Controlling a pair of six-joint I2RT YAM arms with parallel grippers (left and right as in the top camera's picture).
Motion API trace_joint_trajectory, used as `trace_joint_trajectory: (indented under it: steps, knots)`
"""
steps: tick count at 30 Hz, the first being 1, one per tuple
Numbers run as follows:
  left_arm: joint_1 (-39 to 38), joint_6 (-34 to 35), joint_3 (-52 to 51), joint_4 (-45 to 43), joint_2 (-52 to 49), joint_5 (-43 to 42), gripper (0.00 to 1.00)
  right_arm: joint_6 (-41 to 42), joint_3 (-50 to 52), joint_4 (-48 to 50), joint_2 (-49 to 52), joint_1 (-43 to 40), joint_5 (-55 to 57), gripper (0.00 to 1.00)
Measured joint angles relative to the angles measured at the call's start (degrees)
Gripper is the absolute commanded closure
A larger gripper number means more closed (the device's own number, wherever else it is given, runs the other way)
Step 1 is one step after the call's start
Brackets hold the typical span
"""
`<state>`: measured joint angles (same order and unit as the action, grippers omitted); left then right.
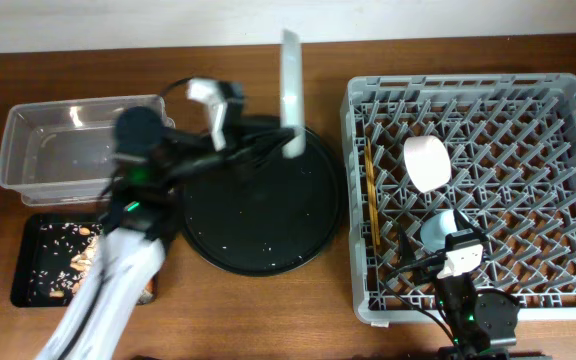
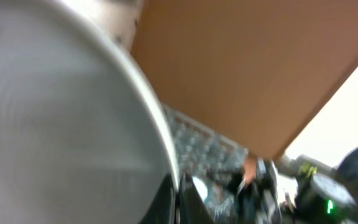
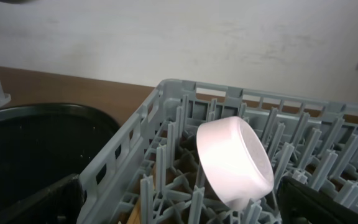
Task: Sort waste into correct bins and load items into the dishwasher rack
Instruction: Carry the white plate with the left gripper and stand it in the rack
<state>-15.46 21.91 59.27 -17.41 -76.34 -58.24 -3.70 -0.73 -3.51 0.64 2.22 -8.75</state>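
Grey dishwasher rack [image 1: 468, 80] already holds white bowl [image 1: 426, 163], light-blue cup [image 1: 436, 228] and wooden chopsticks [image 1: 371, 195]. Pale plate [image 1: 291, 80] not yet loaded: stands on edge above round black tray [image 1: 258, 220], left pincer [image 1: 286, 148] clamped on lower rim. Right pincer [image 3: 179, 186] spread wide, empty, at rack's near side. Food scraps [image 1: 73, 255] lie in shallow black tray [image 1: 33, 285]. Clear tub [image 1: 13, 130] contents not discernible. Judged remaining: plate into rack.

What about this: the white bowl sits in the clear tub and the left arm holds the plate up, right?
No. The white bowl sits in the dishwasher rack, not the clear tub; the overhead view shows it. The left arm does hold the plate up.
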Motion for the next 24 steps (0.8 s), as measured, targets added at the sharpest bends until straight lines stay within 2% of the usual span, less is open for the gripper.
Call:
trace_joint_trajectory:
  steps: [2,3,5,7,9,11,12,14,15,19,20,22,24]
  knots:
    - [-4.5,6.62,0.13,-11.98,-7.17,1.36,1.0,-0.02,0.0,0.04,0.02,0.0,0.02,0.02]
    - [-7.37,12.55,0.09,-18.62,-11.89,3.19,1.0,-0.02,0.0,0.02,0.0,0.0,0.0,0.02]
    - [-12.87,18.6,-0.09,-24.48,-20.31,6.21,1.0,-0.02,0.0,0.0,0.02,0.0,0.0,0.02]
    - [-15.78,21.99,-0.09,-24.68,-24.41,9.42,1.0,-0.02,0.0,0.02,0.02,0.0,0.0,0.02]
    - [-17.49,24.44,-0.11,-24.63,-27.34,12.24,0.86,0.0,0.0,0.02,0.02,0.0,-0.02,0.02]
    - [-17.44,25.75,-0.11,-24.68,-27.61,13.75,0.79,-0.02,0.0,0.02,0.04,0.0,-0.02,0.02]
    - [-17.42,25.79,-0.11,-24.65,-27.63,14.03,0.64,0.0,0.0,0.02,0.04,0.0,-0.02,0.02]
    - [-17.33,25.73,-0.11,-24.57,-27.63,14.34,0.04,-0.02,0.0,0.02,0.02,0.0,0.0,0.02]
    - [-17.07,25.55,-0.11,-23.43,-27.63,14.38,0.01,-0.02,0.0,0.02,0.04,0.0,-0.02,0.02]
    - [-13.62,21.33,0.11,-8.24,-26.97,14.84,0.01,-0.02,0.0,0.07,-0.02,0.0,-0.02,0.02]
    - [-11.41,18.08,-0.04,0.17,-25.27,15.89,0.01,-0.02,0.0,0.04,0.04,0.0,0.0,0.02]
    - [-8.39,11.96,0.0,11.65,-19.82,17.92,0.01,-0.04,0.0,0.07,0.0,0.0,0.02,0.02]
    - [-6.45,5.92,0.02,25.27,-11.04,21.18,0.01,0.0,0.02,0.11,0.07,0.0,0.0,0.02]
